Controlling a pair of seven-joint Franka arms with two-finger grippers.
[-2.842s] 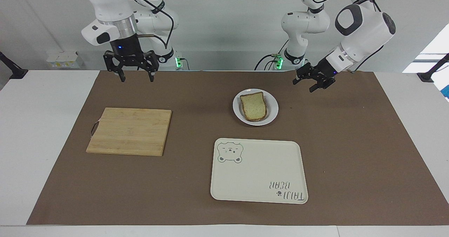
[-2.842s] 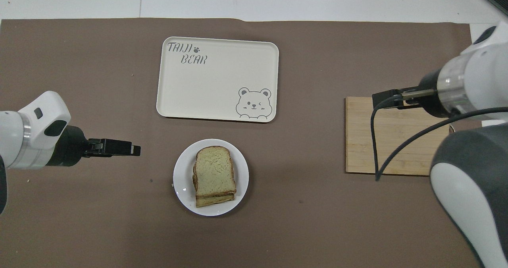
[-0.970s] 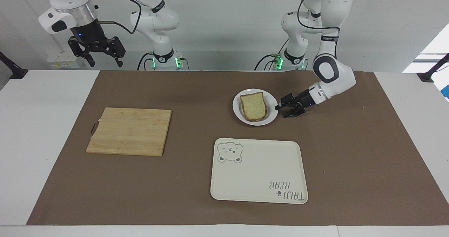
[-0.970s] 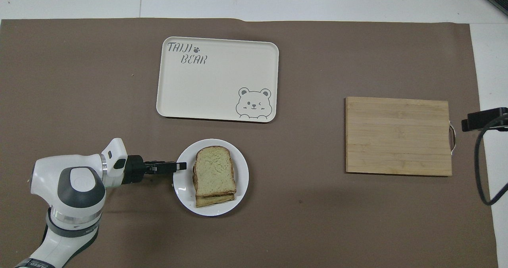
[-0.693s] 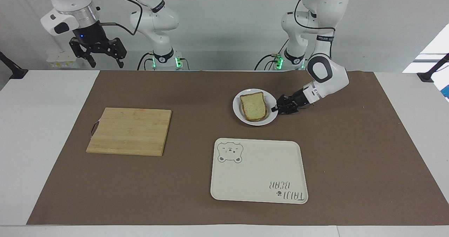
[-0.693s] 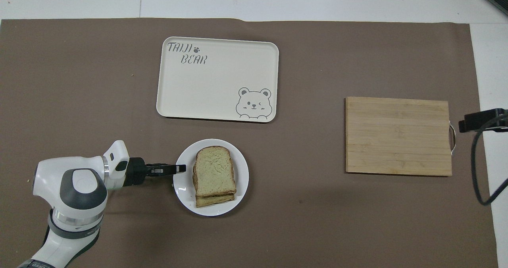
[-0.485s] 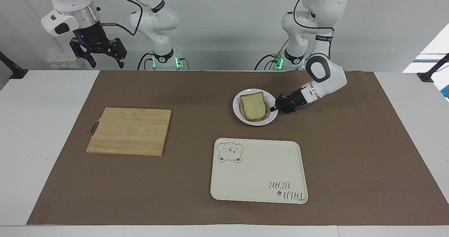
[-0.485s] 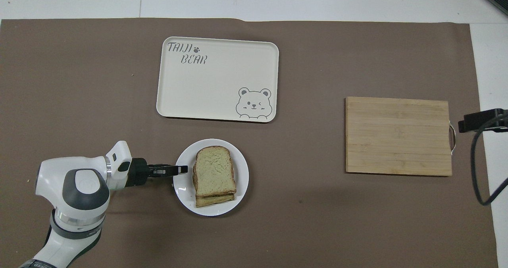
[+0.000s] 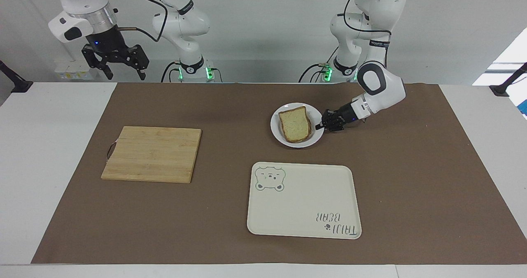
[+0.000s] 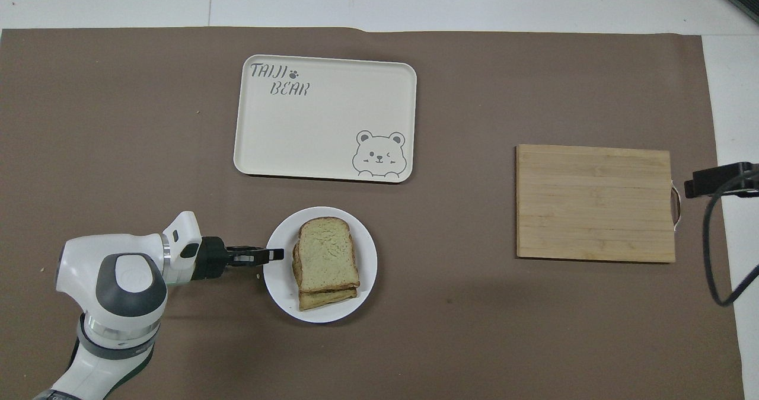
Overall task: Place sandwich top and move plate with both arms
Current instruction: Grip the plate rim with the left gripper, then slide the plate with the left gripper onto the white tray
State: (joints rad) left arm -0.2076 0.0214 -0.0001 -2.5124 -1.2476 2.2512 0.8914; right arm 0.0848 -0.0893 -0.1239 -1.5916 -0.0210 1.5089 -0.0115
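Left hand (image 9: 320, 126) at the rim of the plate (image 9: 276, 130), sandwich top (image 9: 294, 124) lying on it.

The left hand's fingers are closed on the white plate's rim at the left arm's side. The sandwich top rests on another slice in the plate, which sits nearer the robots than the cream tray (image 9: 304, 212). That tray reads "TAIJI BEAR" and carries a bear drawing. A bamboo cutting board (image 9: 152, 153) lies well apart, toward the right arm's end. The right hand (image 9: 115, 60) waits high over that end of the counter, fingers spread. A brown mat (image 9: 411, 179) covers the white counter (image 9: 49, 146); a pale wall stands at the robots' end.
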